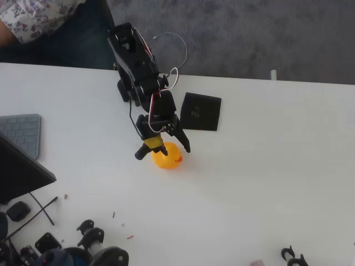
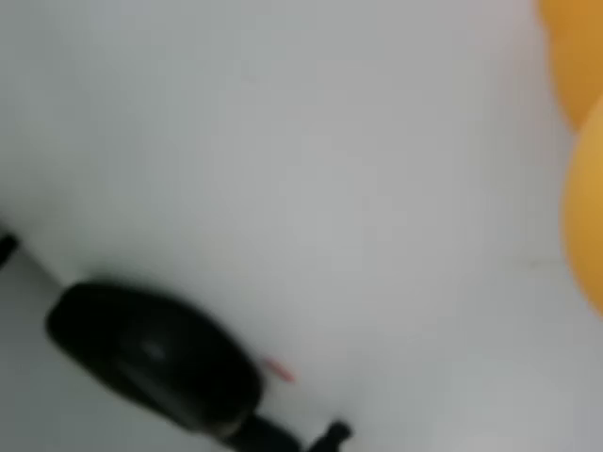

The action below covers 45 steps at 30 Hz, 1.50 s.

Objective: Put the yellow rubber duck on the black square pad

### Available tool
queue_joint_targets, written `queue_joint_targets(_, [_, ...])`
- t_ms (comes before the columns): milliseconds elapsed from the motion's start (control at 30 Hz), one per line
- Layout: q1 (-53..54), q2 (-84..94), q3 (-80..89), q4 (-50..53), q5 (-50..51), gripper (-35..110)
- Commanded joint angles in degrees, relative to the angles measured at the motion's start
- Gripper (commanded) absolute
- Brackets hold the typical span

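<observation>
The yellow rubber duck [image 1: 168, 158] sits on the white table [image 1: 266, 166], its small orange beak pointing right in the overhead view. My gripper [image 1: 163, 149] hangs directly over it, open, with one black finger on each side of the duck's upper half. Whether the fingers touch the duck I cannot tell. The black square pad [image 1: 201, 111] lies flat up and to the right of the duck, about a duck's width away, with nothing on it. In the blurred wrist view the duck [image 2: 582, 151] fills the right edge.
A grey keyboard [image 1: 22, 133] and a dark slab [image 1: 19, 174] lie at the left edge. Black parts and cables [image 1: 83, 244] crowd the bottom left, small black clips [image 1: 294, 256] the bottom right. A person [image 1: 39, 19] sits beyond the table's far edge. A blurred black object [image 2: 155, 358] shows in the wrist view.
</observation>
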Motion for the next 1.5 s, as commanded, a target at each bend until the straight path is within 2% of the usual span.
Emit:
queue_joint_targets(0, [-1.8,-2.6,-2.6,-0.2,-1.1,29])
queue_joint_targets(267, [-1.4,-6.0,-2.5,0.3,-1.7,29])
queue_joint_targets(600, [-1.3,-6.2,-2.3,7.8,-1.9,30])
queue_joint_targets(1467, [-1.1,-13.9,-1.7,7.9,-1.8,29])
